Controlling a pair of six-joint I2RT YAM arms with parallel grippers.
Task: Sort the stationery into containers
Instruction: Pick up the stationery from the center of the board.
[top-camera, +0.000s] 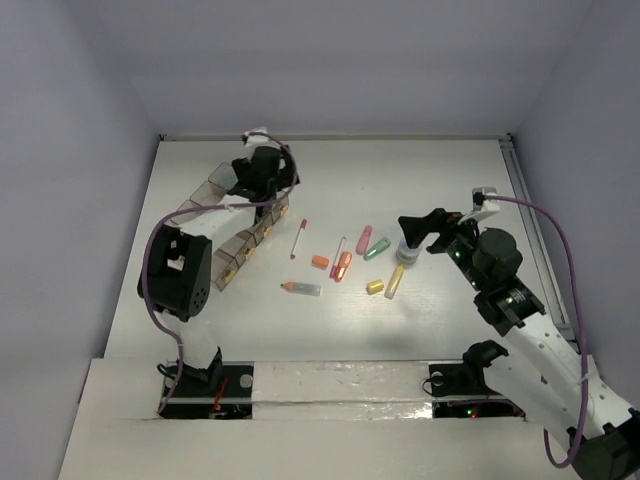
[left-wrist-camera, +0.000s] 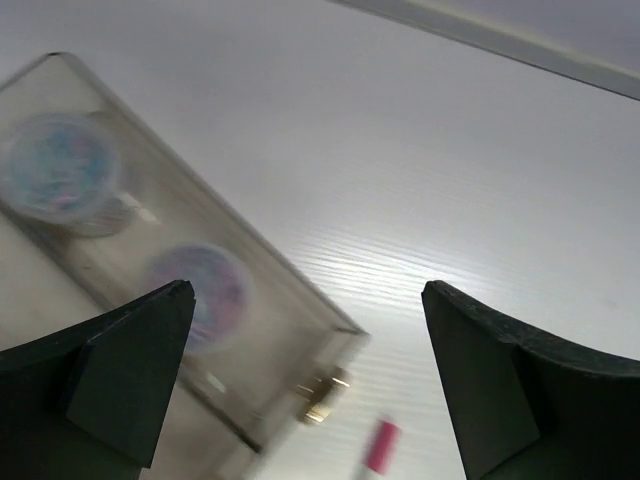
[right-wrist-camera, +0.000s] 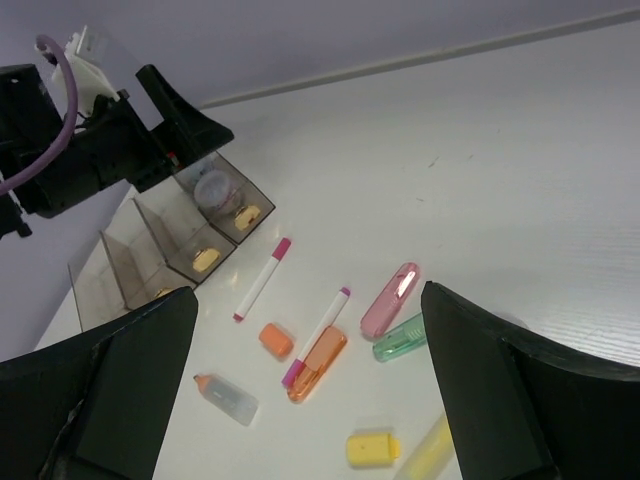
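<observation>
Hovering left gripper (left-wrist-camera: 308, 300): jaws apart above the disc box (left-wrist-camera: 200, 187), upper left.
Right gripper (right-wrist-camera: 310, 295): jaws apart, aimed at loose markers (right-wrist-camera: 392, 298).

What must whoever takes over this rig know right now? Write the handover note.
Left gripper: open, holding nothing, above the far container.
Right gripper: open, holding nothing, above the loose stationery.
Done: two discs lie in the far container.
Left: two pens, the coloured sticks and a few small pieces lie loose on the table, not yet sorted.
Nothing sorted shows in the other containers.
</observation>
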